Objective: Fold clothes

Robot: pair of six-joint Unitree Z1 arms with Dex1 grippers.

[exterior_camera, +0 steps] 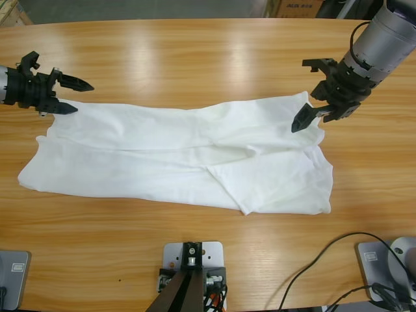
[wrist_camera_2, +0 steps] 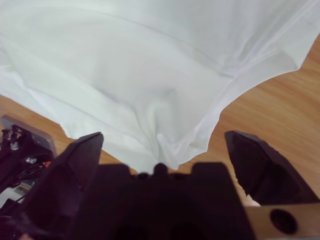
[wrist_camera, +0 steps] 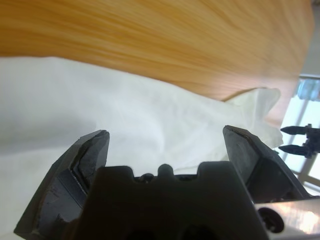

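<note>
High view: T-shirt [exterior_camera: 175, 159] part-folded (lengthwise); left gripper [exterior_camera: 73, 96] and right gripper [exterior_camera: 311, 97] agape, empty; regrasp corners next.

Thin, soft white cloth T-shirt [exterior_camera: 182, 156] lies matt and creased on the glossy, smooth wooden table [exterior_camera: 195, 58].

The high camera hangs above the wooden surface [exterior_camera: 195, 58] and looks down at a slant, taking in both arms. The left wrist camera sits low, close behind its gripper [wrist_camera: 165, 145], facing across the white T-shirt [wrist_camera: 75, 110] toward 3 o'clock, where the other gripper [wrist_camera: 300, 141] shows small. The right wrist camera looks steeply down, very near the same shirt.
</note>
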